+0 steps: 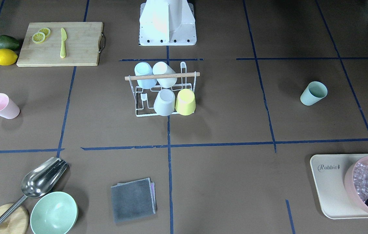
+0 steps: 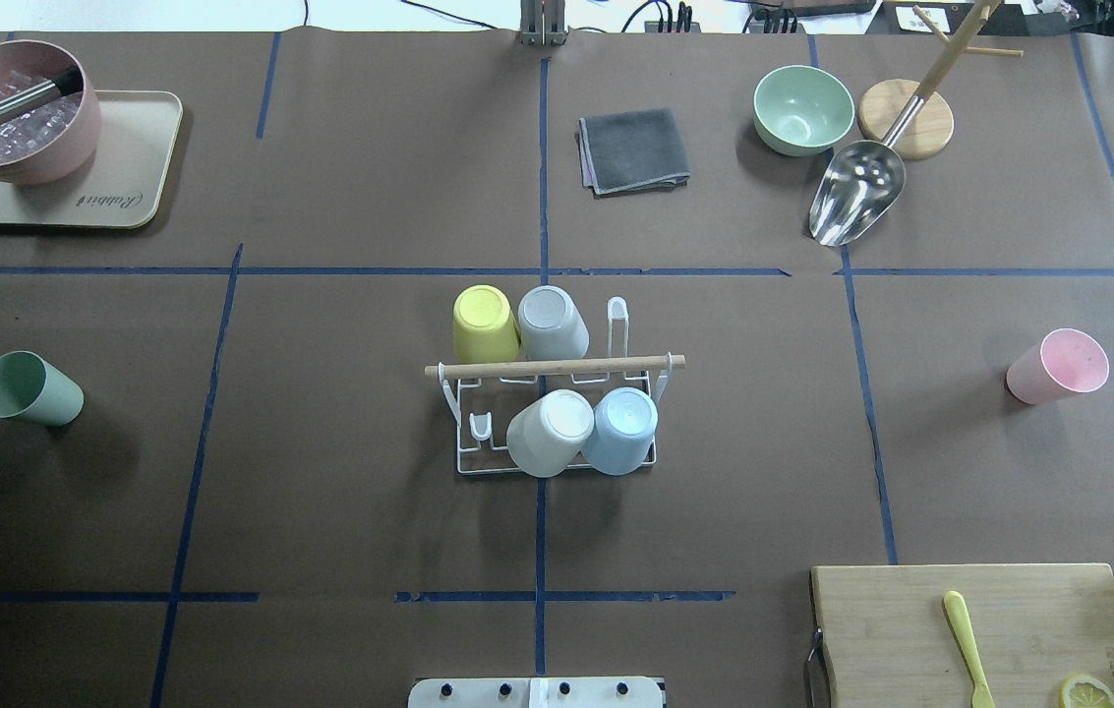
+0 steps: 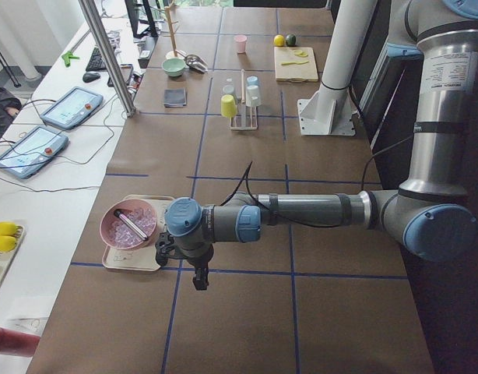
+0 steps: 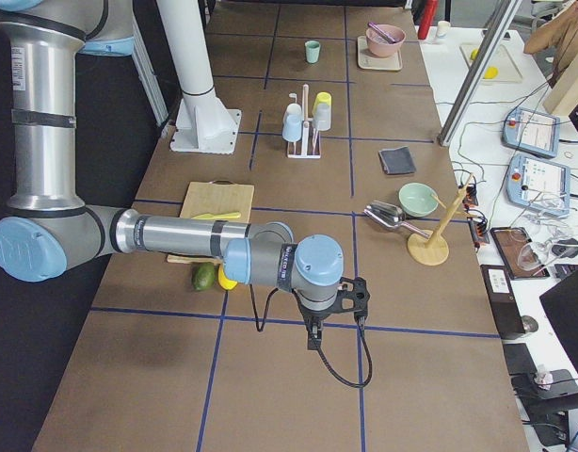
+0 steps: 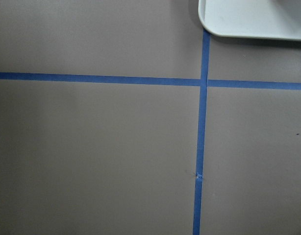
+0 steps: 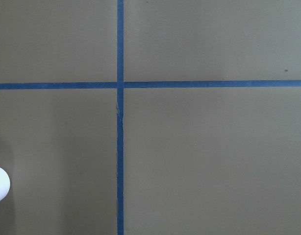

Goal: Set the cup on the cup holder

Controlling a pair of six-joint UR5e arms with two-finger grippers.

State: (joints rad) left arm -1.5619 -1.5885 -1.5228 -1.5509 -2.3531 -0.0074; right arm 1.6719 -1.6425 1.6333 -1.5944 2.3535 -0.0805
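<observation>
Green cup [image 2: 29,388] is noted at the left edge of the overhead view, mouth up on the worktop [image 2: 321,492], well apart from the rest. Cup holder [image 2: 557,367] is seen at frame centre with four cups inverted on it. Two prongs are free, one at the rack's lower left and one at its upper right. Pink cup [image 2: 1058,367] stands at the right edge. Neither loose cup is held. Left gripper [image 3: 200,276] and right gripper [image 4: 313,339] appear only in the side views, so whether the fingers are open or closed cannot be told.

Risks judged:
- A cup must be turned over, so slip from a rim pinch is possible.
- The light wire rack could be shoved or tipped by off-centre prong entry.
- The wooden rod or neighbouring cups could be struck on descent.
</observation>
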